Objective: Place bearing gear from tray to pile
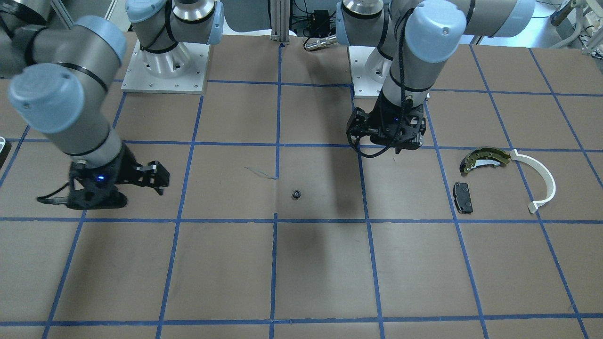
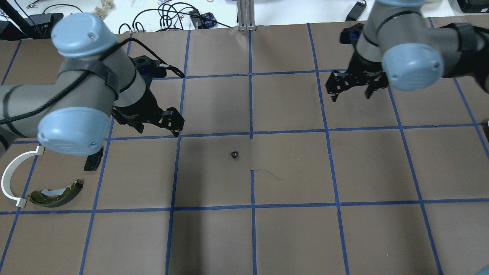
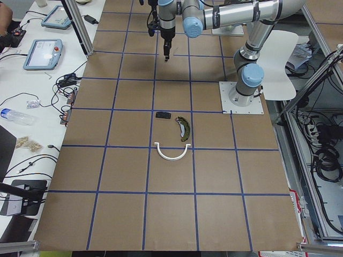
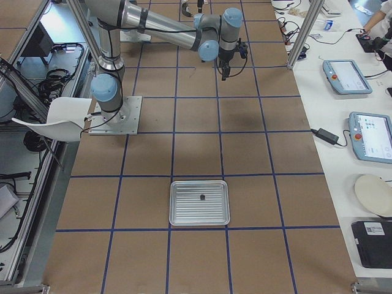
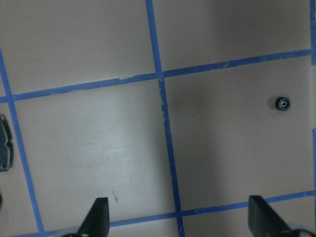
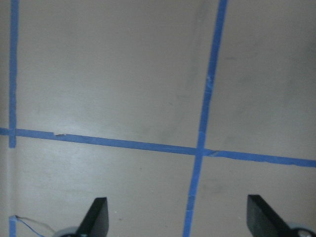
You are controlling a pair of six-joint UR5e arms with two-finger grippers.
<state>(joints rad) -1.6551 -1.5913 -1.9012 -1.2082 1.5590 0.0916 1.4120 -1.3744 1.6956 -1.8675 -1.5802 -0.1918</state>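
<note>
The bearing gear [image 1: 296, 194], a small black toothed ring, lies on the brown table near its middle, also in the overhead view [image 2: 234, 154] and the left wrist view [image 5: 282, 103]. The pile holds the olive-and-black brake shoe [image 1: 485, 158], the white arc strip [image 1: 541, 181] and the black pad [image 1: 462, 197]. My left gripper [image 2: 158, 131] hangs open and empty between gear and pile, above the table. My right gripper [image 2: 350, 95] is open and empty, well off to the gear's other side. The tray [image 4: 199, 203] sits beyond the right arm with one small dark part in it.
Blue tape lines grid the table. The arm bases [image 1: 165, 70] stand at the robot's edge. A thin loose thread [image 1: 261, 173] lies near the gear. Only the tray's corner [image 1: 2, 150] shows in the front-facing view.
</note>
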